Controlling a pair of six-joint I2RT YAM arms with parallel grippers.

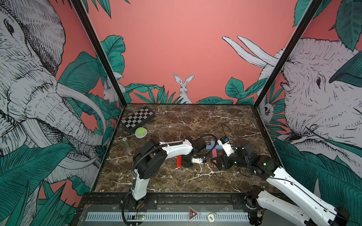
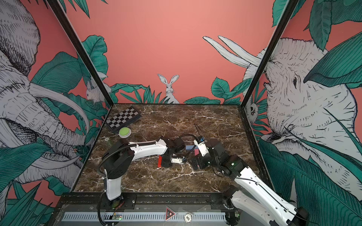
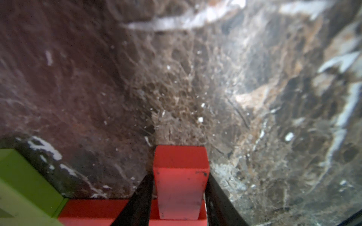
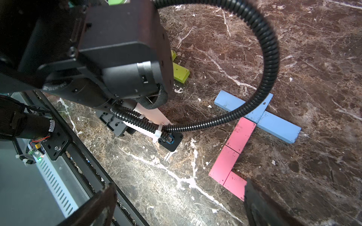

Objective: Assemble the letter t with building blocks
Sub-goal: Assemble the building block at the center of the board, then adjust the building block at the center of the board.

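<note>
In a top view, lower centre: blue crossbar [image 1: 210,147] and pink stem [image 1: 214,154] lying touching, t looking nearly built. Below, right gripper [image 1: 218,162] hovering wide open, empty. Leftward, left gripper [image 3: 179,176] flanking red block [image 1: 178,162]; grip uncertain, probably releasing. Next: lifting straight clear.

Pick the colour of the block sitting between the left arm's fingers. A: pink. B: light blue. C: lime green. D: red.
D: the left wrist view shows a red block sitting between the two black left fingers.
</note>
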